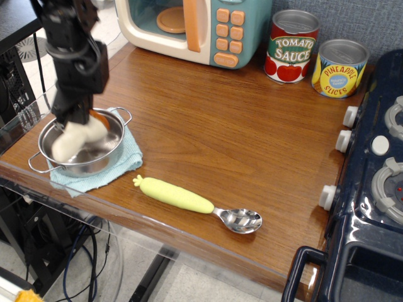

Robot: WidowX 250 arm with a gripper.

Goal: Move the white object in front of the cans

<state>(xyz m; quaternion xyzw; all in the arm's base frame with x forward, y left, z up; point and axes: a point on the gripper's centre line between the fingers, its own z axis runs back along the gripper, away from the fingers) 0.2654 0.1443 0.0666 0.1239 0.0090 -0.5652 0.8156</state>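
The white object, a toy mushroom (70,139) with a white stem and brown cap, hangs tilted in a small steel pot (108,157) at the table's left edge, its stem pointing down and blurred. My gripper (74,117) is just above the pot and grips the mushroom near its cap. The red "Tomato Sauce" can (291,45) and the yellow and blue "Pineapple Slices" can (340,67) stand at the back right, far from the gripper.
The pot sits on a light blue cloth (126,162). A spoon with a yellow-green handle (189,200) lies near the front edge. A toy microwave (195,28) stands at the back. A dark blue toy stove (371,189) fills the right side.
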